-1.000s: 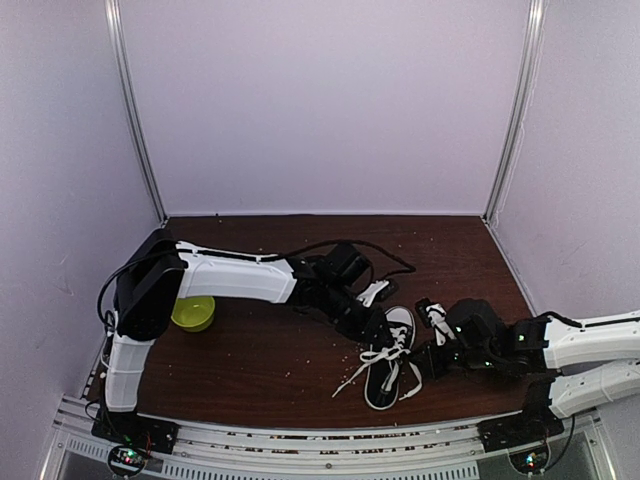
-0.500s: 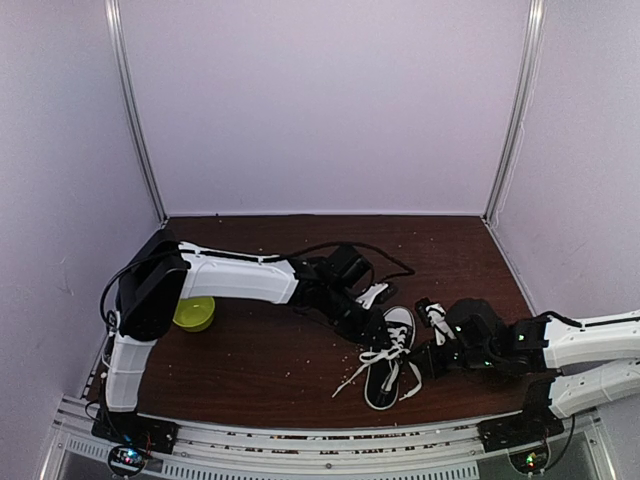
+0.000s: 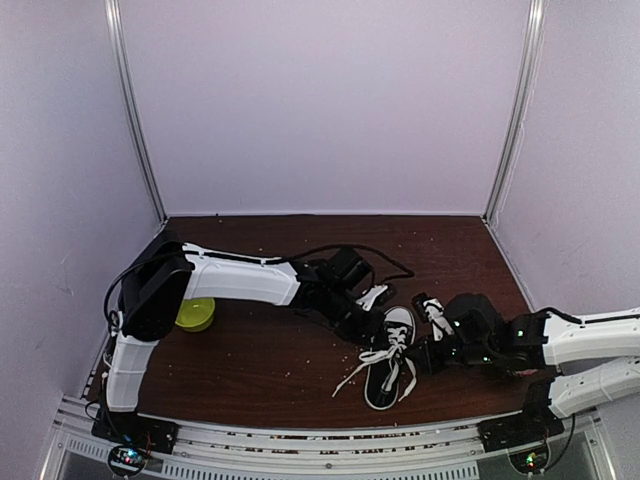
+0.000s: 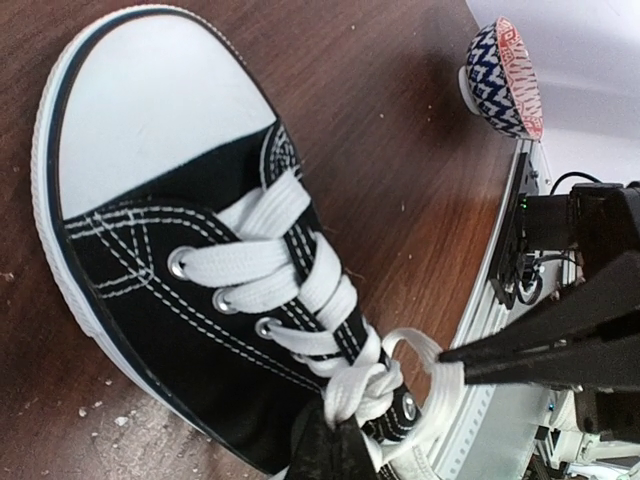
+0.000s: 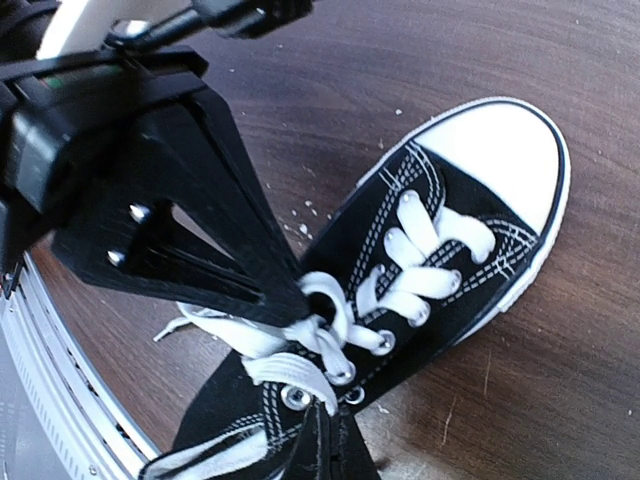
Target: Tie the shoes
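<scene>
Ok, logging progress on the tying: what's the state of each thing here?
sneaker: upright on its sole, no bow yet.
laces: threaded, one small loop at the top, ends loose.
left tool: shut on the laces.
right tool: shut on the laces.
green bowl: upright, partly hidden.
patterned bowl: tilt unclear.

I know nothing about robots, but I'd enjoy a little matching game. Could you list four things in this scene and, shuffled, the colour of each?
Things:
1. laces
2. table
3. bowl beside the left arm
4. cloth body of the shoe

Colours:
A. black
B. yellow-green
C. white
D. dark brown

Pairs: 1-C, 2-D, 3-B, 4-A
</scene>
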Controlling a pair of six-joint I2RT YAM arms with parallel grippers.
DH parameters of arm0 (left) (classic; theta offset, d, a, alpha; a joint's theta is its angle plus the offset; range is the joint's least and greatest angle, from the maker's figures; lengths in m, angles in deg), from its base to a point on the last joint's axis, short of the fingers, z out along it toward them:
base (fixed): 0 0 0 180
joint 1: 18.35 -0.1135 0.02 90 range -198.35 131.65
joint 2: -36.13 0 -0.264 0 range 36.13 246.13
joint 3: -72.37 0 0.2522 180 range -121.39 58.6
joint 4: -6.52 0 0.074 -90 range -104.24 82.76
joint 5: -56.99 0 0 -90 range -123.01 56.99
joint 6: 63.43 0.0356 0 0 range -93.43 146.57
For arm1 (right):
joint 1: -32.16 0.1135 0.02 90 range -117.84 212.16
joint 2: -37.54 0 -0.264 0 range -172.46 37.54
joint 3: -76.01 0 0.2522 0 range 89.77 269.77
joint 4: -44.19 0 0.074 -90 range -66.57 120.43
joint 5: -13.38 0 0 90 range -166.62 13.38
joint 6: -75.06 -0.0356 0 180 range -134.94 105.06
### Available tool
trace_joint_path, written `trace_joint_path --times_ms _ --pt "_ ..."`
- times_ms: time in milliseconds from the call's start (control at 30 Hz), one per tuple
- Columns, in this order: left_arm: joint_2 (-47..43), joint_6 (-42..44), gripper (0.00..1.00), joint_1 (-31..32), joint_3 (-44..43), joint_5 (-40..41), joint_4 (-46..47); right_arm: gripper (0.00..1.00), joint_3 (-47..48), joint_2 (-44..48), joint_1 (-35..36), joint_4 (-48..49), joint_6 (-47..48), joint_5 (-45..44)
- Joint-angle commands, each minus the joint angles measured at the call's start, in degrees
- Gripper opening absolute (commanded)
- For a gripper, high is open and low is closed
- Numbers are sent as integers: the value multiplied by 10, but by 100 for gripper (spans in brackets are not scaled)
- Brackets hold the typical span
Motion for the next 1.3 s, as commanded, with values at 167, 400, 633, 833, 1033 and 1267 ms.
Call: trace_joint_path --times_ms 167,400,633,833,1033,1267 --pt "-43 -14 0 2 33 15 76 0 41 -51 -3 26 5 1" --pt "-62 -18 0 2 52 21 97 0 51 -93 -3 33 3 -6" --pt "-69 -20 0 2 70 2 129 0 60 -124 -2 33 -1 -18" --pt "-75 -11 0 5 79 -10 141 0 68 -139 -3 35 -4 -25" --pt "-71 -20 0 7 75 11 123 0 61 -129 -2 57 7 14" --pt "-67 -37 0 6 79 25 114 0 53 -99 -2 66 22 42"
